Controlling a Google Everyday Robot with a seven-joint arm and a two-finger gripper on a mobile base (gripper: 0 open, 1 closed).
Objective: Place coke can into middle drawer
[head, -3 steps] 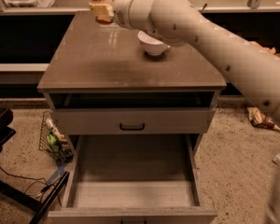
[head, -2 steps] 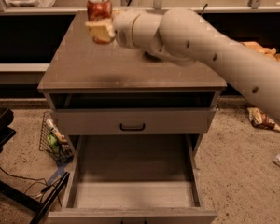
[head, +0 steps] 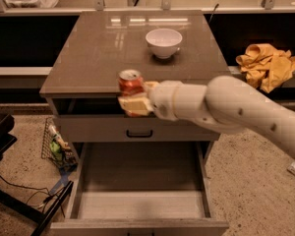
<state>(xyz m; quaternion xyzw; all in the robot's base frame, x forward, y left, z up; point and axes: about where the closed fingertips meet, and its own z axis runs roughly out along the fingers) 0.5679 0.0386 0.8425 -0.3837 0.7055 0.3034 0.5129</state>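
The gripper is hanging in front of the near edge of the cabinet top, a little left of its middle. It is reaching in from the right on a thick pale arm. Its fingers are clamping the coke can, one pale pad crossing the can's lower near side and the other lying against its far side.

The can is standing upright with its long axis vertical and its silver top facing up, leaning slightly toward the near side so the lid is showing. It is being held in the air above the upper drawer with its small black handle, and well above the middle drawer, which is standing pulled out toward the near side.

The finger is hiding the can's lower half, so only the red band under the rim is showing and the lettering is hard to make out. The picture's bottom edge is cutting off the middle drawer's front, and the right edge is cutting off the arm.

A white bowl is sitting on the far part of the cabinet top, well apart from the can. A yellow cloth is lying to the right, and a wire basket is resting on the floor to the left.
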